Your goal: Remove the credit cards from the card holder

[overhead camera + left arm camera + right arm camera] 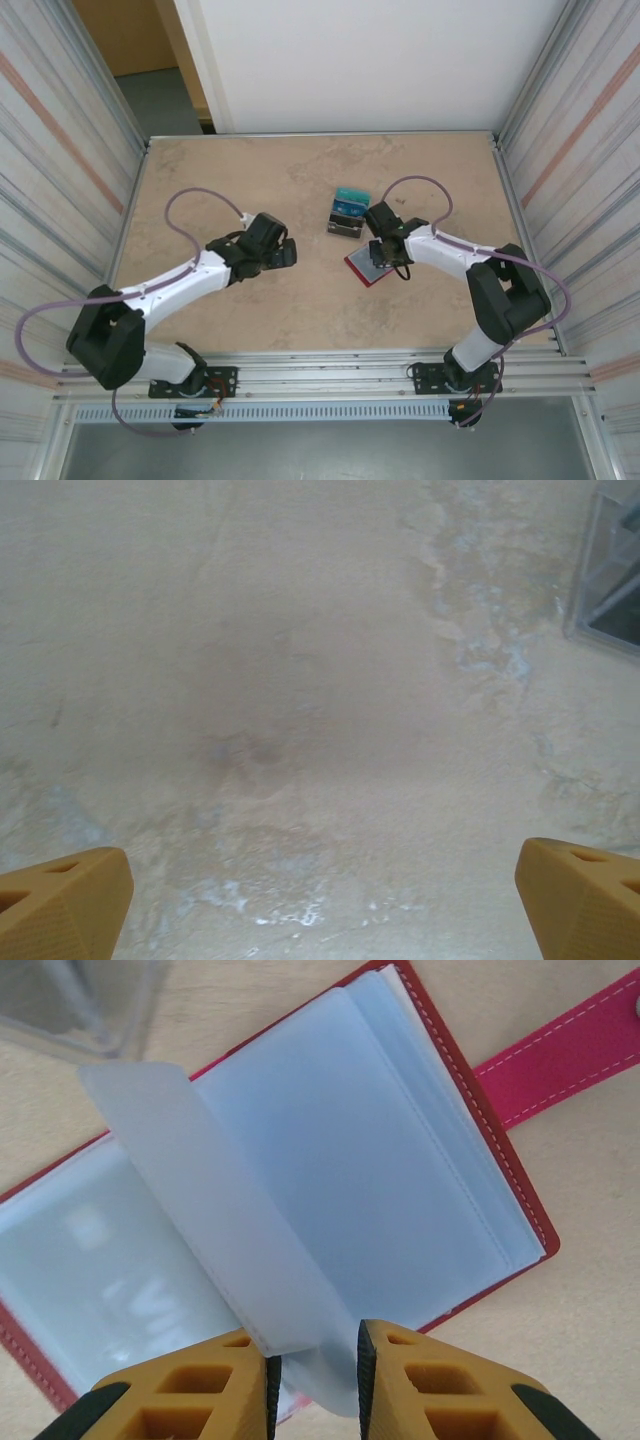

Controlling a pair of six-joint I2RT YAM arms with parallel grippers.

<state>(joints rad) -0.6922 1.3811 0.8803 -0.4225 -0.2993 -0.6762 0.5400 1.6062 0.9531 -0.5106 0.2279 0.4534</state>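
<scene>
Tabletop (250, 170) of mottled tan stone-look laminate carries everything. On its left side the left gripper (287, 252) hangs over bare surface, well apart from the task's things. The left wrist view has its orange fingers (60, 900) in the two bottom corners, spread wide with nothing between them. At that view's right edge sits a corner of a clear plastic piece (608, 570).

Right of centre, on the far side, lies a short row of thin rectangular plastic credit cards (346, 212), teal farthest, then blue, then dark grey (whether the clear plastic holds them I cannot tell). Just nearer than these, the small red leather-like card holder (360, 270) lies open on the table, with the right gripper (379, 257) directly above it.

Close up, the card holder shows pale blue-grey clear pockets, and its pink-red snap tab (560, 1050) stretches off to the right. One translucent pocket leaf (190, 1210) stands curled up, its lower edge passing between the right gripper's orange fingers (420, 1390). These stand narrowly apart, and whether they pinch the leaf I cannot tell. Blurred pale marks (110, 1280) show through the left-hand pocket.
</scene>
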